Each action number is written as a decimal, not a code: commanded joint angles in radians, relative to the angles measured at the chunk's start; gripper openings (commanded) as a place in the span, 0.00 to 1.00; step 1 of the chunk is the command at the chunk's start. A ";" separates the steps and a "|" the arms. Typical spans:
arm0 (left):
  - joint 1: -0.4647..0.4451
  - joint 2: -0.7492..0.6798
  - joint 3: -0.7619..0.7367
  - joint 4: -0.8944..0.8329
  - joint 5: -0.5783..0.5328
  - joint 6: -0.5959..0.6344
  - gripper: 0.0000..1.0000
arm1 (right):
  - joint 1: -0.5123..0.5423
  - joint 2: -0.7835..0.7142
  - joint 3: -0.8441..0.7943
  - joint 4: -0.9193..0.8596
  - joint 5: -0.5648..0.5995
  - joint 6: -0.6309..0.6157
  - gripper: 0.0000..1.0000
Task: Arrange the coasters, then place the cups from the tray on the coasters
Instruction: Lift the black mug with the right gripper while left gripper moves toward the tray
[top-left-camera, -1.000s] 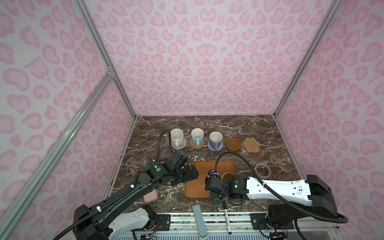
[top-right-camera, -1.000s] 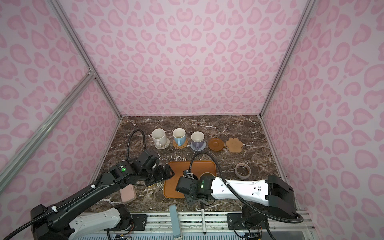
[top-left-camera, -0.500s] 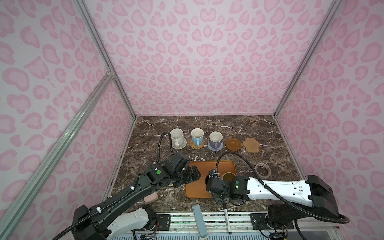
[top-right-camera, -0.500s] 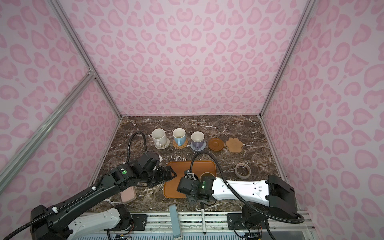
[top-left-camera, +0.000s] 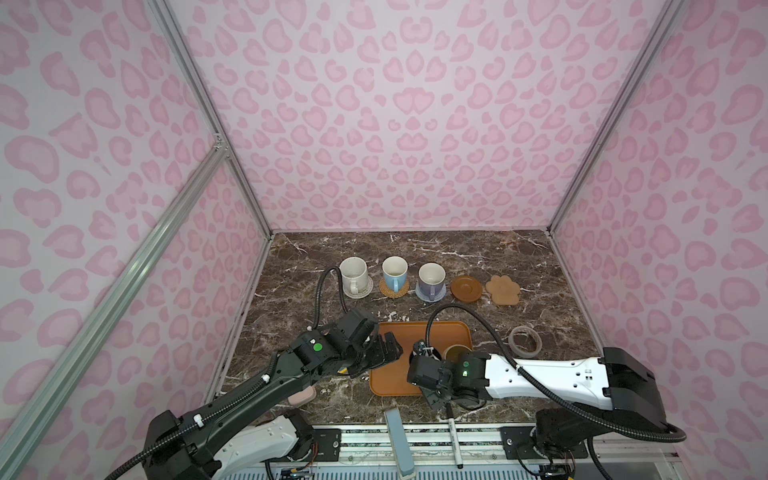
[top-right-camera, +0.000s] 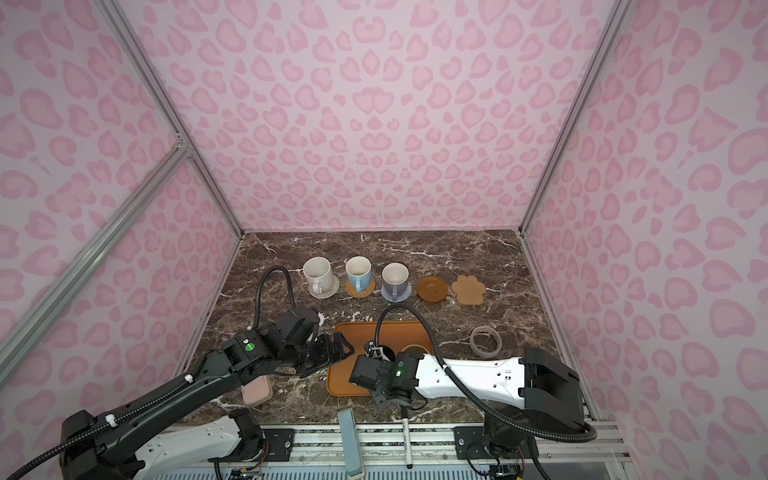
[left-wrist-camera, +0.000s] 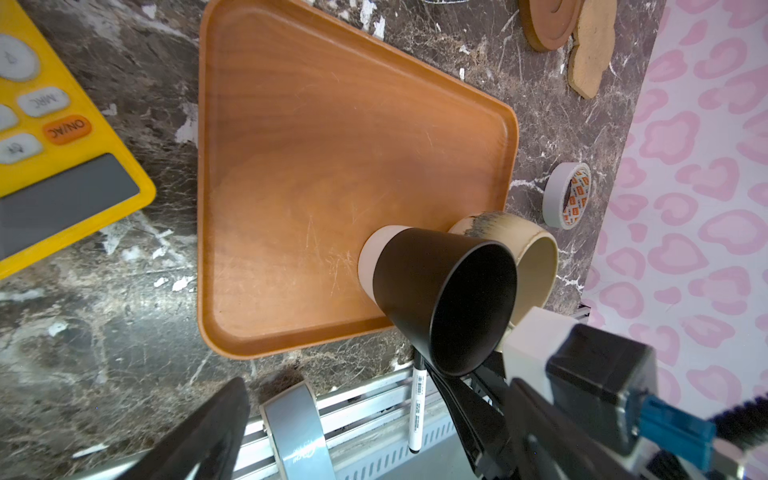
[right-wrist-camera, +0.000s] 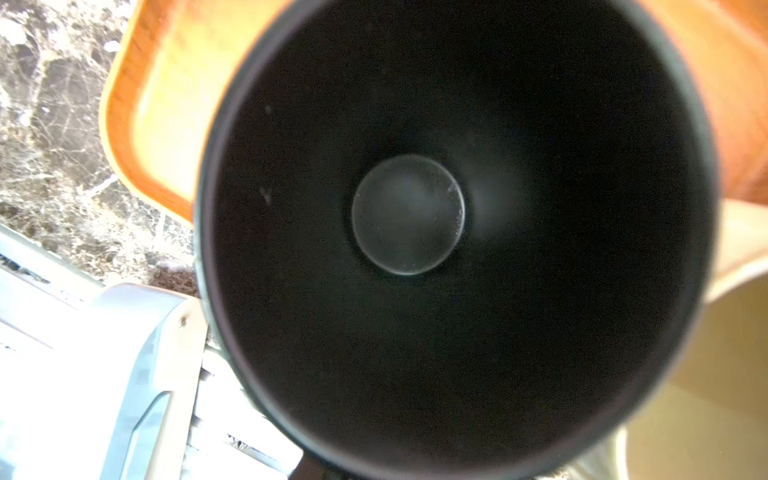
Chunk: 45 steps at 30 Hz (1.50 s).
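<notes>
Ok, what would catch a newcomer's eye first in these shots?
Pink spotted walls box in everything. At the back, the white cup, blue cup and lavender cup sit on woven coasters beside the bare brown coaster and paw coaster. Nearer, the black cup stands on the orange tray.

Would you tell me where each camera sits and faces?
Top view: high over bases, facing down at tray; left arm, right arm show.
Top view: alongside, same tray, arms.
Left wrist: on left arm, facing tray, black cup; own finger.
Right wrist: on right arm, into black cup; own parts unclear.
Shared: black cup, both wrists.
</notes>
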 joint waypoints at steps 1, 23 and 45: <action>0.000 -0.007 -0.011 0.010 -0.011 -0.013 0.98 | 0.001 0.003 0.006 0.011 0.025 -0.010 0.23; -0.002 -0.080 -0.021 0.105 -0.071 -0.049 0.97 | 0.001 -0.024 0.034 0.034 0.016 -0.029 0.00; 0.000 -0.156 0.045 0.167 -0.152 -0.050 0.98 | -0.095 -0.157 0.106 -0.033 0.047 -0.030 0.00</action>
